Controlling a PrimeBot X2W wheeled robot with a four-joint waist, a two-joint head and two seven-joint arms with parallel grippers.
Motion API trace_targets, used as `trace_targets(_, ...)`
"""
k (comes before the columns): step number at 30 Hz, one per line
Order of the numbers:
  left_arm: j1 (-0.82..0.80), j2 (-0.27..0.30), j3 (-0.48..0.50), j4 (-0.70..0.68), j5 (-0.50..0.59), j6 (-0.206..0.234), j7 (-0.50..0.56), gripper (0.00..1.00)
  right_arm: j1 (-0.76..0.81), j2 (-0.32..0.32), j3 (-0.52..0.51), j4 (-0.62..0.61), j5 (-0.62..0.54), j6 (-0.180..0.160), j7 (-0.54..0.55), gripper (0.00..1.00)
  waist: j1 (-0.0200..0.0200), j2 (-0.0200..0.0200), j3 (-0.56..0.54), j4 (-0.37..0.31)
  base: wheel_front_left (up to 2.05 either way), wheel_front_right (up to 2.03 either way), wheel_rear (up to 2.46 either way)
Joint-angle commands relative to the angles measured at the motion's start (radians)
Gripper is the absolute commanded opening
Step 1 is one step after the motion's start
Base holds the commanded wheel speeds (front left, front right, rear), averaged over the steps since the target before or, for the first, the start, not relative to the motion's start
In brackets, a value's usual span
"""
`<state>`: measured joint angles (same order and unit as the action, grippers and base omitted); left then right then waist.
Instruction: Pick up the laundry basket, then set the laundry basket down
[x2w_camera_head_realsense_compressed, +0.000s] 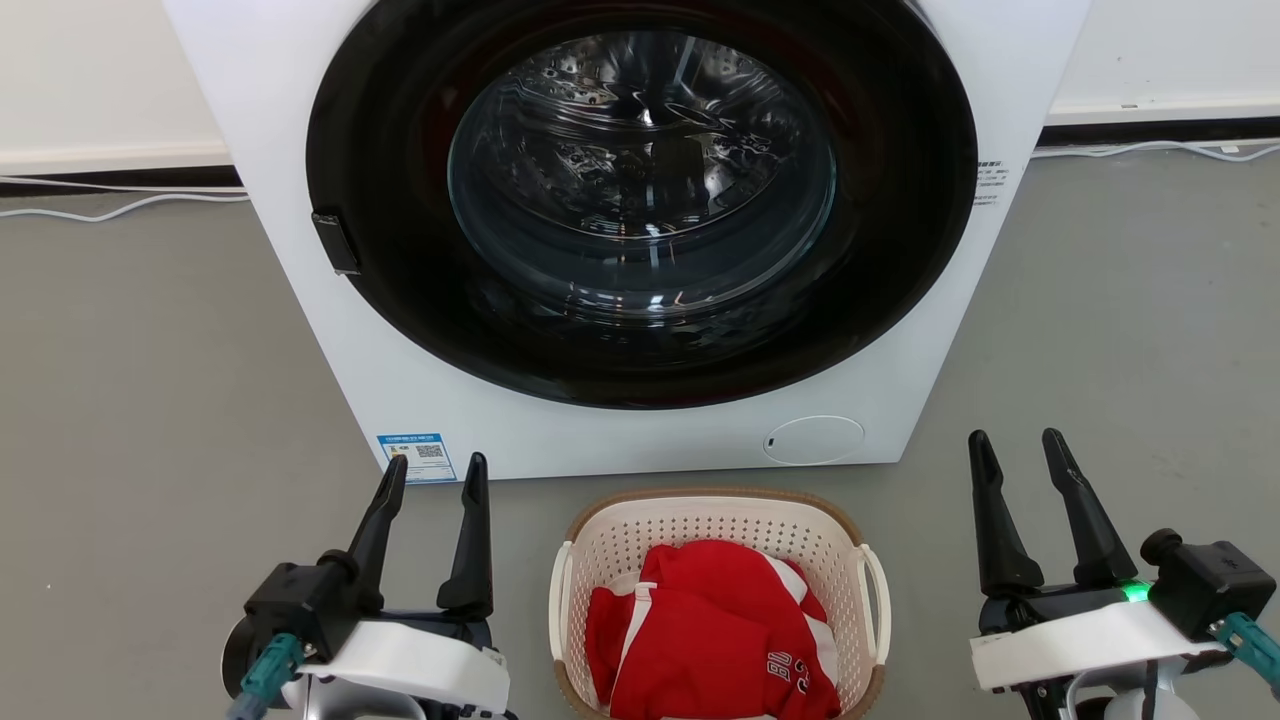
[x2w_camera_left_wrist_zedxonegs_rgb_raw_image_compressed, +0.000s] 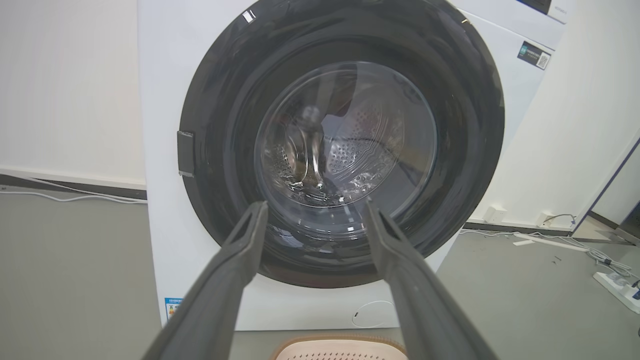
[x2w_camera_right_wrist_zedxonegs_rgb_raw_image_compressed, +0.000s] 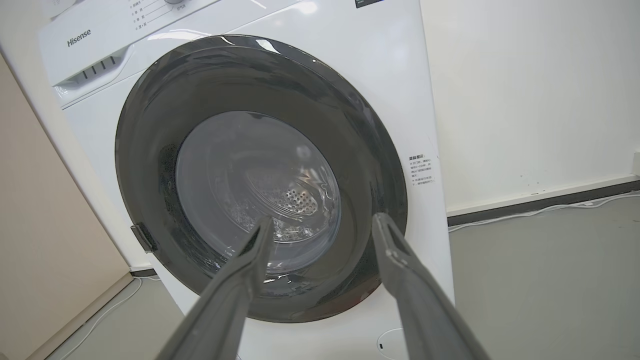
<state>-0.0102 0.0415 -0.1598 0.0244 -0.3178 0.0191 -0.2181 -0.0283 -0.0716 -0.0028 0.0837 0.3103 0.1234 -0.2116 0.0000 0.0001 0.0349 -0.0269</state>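
Note:
The laundry basket (x2w_camera_head_realsense_compressed: 700, 525) is cream-white and perforated, with a brown rim and white loop handles. It stands on the grey floor in front of the washing machine, at the bottom centre of the head view, and holds a red and white garment (x2w_camera_head_realsense_compressed: 715, 630). Its far rim (x2w_camera_left_wrist_zedxonegs_rgb_raw_image_compressed: 340, 346) peeks in at the bottom of the left wrist view. My left gripper (x2w_camera_head_realsense_compressed: 435, 475) hangs open to the left of the basket, apart from it. To the basket's right, my right gripper (x2w_camera_head_realsense_compressed: 1015, 447) also stands open and empty. Both point toward the machine.
A white front-loading washing machine (x2w_camera_head_realsense_compressed: 300, 150) with a closed dark round door (x2w_camera_head_realsense_compressed: 640, 200) stands just behind the basket. Cables (x2w_camera_head_realsense_compressed: 120, 205) run along the wall's base. A power strip (x2w_camera_left_wrist_zedxonegs_rgb_raw_image_compressed: 617, 285) lies on the floor at the far right.

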Motion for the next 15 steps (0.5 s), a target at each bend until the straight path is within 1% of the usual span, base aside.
trace_targets(1,-0.05,0.007,0.021,-0.038,0.036,0.011,-0.015,1.0,-0.054,-0.004,0.015,-0.024,-0.035,0.007,-0.022,1.0,0.0,-0.0001,0.001,0.0,0.0,0.0,0.0)
trace_targets(11,-0.047,0.009,0.007,-0.056,0.143,0.026,-0.044,1.0,-0.06,-0.004,0.007,-0.007,-0.146,0.007,-0.05,1.0,0.0,-0.0001,0.008,-0.002,0.0,0.0,0.0)
trace_targets(15,-0.045,0.009,0.008,-0.056,0.142,0.027,-0.044,1.0,-0.06,-0.003,0.008,0.0,-0.145,0.007,-0.05,1.0,0.0,-0.0001,0.01,-0.002,0.0,0.0,0.0)
